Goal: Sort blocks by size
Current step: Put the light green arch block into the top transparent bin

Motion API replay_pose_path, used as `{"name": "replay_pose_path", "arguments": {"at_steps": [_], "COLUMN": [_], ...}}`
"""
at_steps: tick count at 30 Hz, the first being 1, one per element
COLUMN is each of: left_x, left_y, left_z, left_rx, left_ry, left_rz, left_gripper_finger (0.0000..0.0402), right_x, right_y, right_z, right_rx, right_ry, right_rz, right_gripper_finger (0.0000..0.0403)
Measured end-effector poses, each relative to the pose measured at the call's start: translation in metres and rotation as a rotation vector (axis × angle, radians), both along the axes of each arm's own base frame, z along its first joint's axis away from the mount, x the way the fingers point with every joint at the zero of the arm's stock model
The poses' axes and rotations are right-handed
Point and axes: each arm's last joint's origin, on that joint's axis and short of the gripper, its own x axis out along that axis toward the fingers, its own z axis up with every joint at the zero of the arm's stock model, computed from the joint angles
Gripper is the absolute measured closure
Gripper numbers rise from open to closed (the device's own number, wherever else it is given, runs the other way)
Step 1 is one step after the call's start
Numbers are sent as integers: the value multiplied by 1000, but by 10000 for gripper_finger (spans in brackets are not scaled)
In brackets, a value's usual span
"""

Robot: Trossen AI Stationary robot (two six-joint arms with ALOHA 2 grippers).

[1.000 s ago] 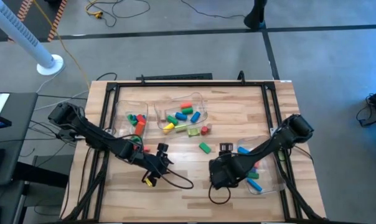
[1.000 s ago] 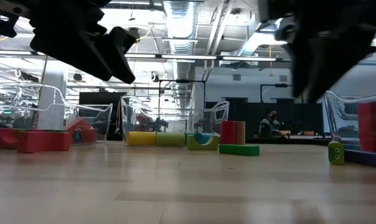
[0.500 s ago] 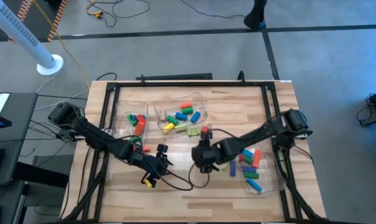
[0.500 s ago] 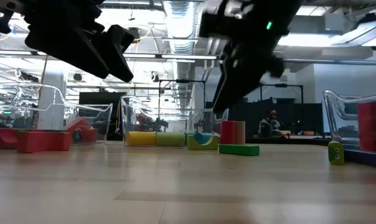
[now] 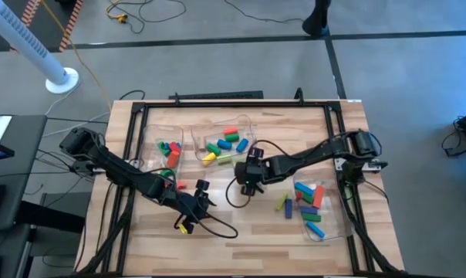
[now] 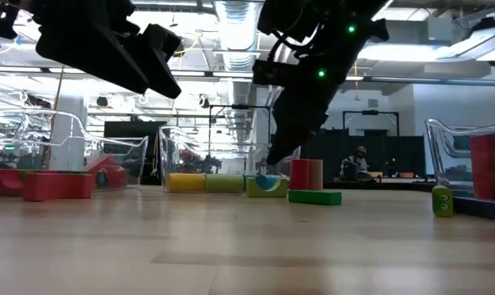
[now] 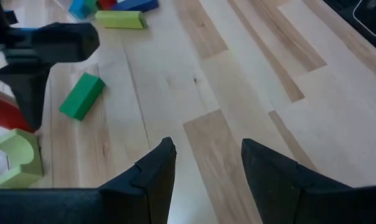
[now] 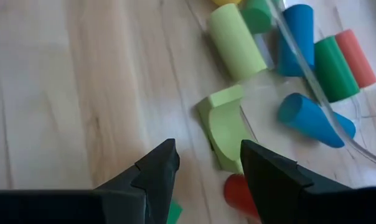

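The right arm has swung across from the right bin toward the table's middle, and now its gripper hangs beside the middle bin, above the blocks that lie loose on the wood there. Its fingers stand apart with nothing between them; the right wrist view shows bare wood in the gap, and just past the tips a light green arch, a red block and a light green cylinder by the bin's clear wall. Blue, green and red cylinders lie inside that wall. The left gripper has not budged: it hovers over the near left part of the table, fingers likewise parted and empty, with only plank showing between them in its own view. Farther off in that view lies a green bar alone on the wood, with the right arm's dark shape above it. From table height, a red cylinder stands just behind a flat green bar. The left bin holds a few red, green and blue pieces; the right bin holds blue, red and green bars. Number-like marks show on the end of a yellow-green block by the right bin.
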Motion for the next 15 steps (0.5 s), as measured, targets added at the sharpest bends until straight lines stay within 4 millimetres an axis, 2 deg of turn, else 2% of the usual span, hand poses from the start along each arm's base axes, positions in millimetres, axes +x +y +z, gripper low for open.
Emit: {"name": "replay_pose_path", "arguments": {"at_steps": [7,12,15], "left_x": [0,1,0], "left_y": [0,0,0], "left_z": [1,1,0], "left_rx": [3,-2,-5], "left_ry": [-7,-9,-6], "left_rz": [-4,-2,0], "left_gripper_finger": [223,223,223], "right_x": [4,7,7], "right_y": [-6,-9,-10], "right_z": [-6,-30,-37], "right_rx": [32,37,41], "right_ry": [-18,42,48], "right_rz": [-54,-85,-126], "right_gripper_finger": [191,191,191]}}
